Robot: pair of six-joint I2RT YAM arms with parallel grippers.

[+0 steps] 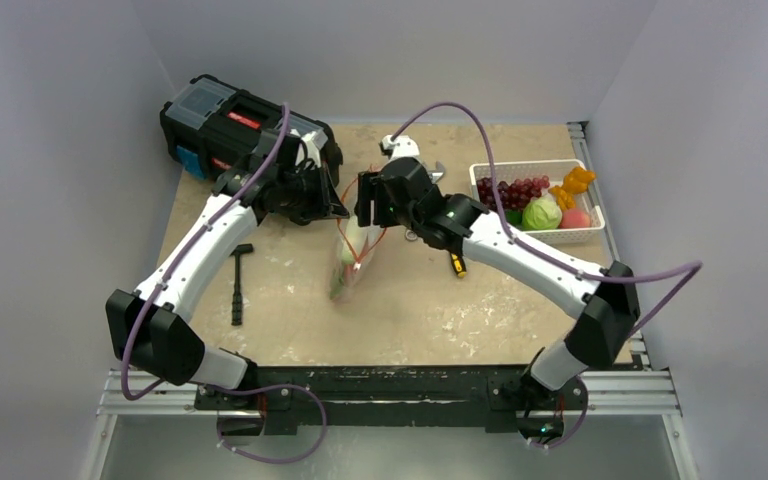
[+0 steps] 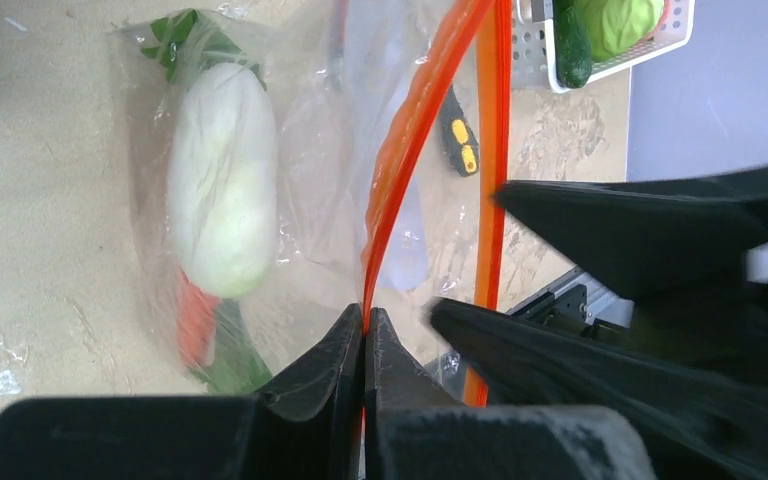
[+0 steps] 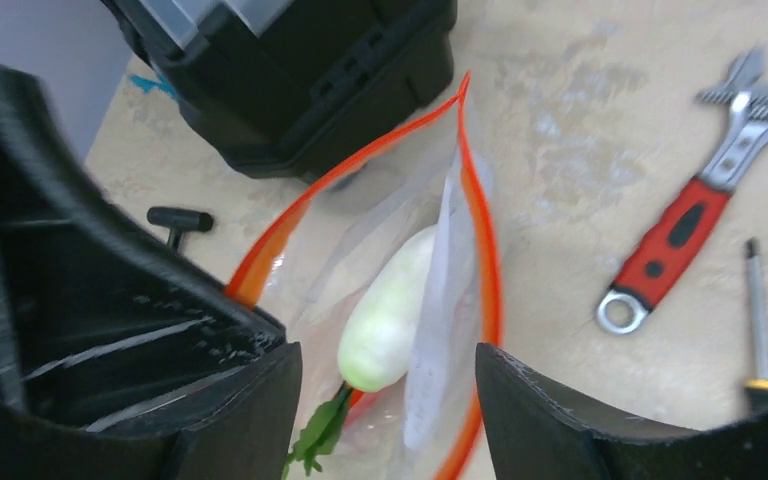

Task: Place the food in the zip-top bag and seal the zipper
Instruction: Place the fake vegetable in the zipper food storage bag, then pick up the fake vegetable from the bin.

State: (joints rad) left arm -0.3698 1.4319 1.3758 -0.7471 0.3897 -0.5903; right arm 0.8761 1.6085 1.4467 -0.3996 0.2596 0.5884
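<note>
Left fingers pinch the zipper; open right fingers, above the zip-top bag, sit nearer the food in the basket.

Bag: clear, crinkly, mid-bench, mouth end at the far side, closed end nearer. Zipper: thin red-orange strip, unsealed, its two sides bowed apart so the mouth gapes. One side is pinched flat in the left hand. In the bag: white-green radish lying lengthwise, orange carrot at its end, and leafy greens beside that. In the basket at far right, packed side by side: purple grapes, green cabbage, orange piece, pink-red fruit.
</note>
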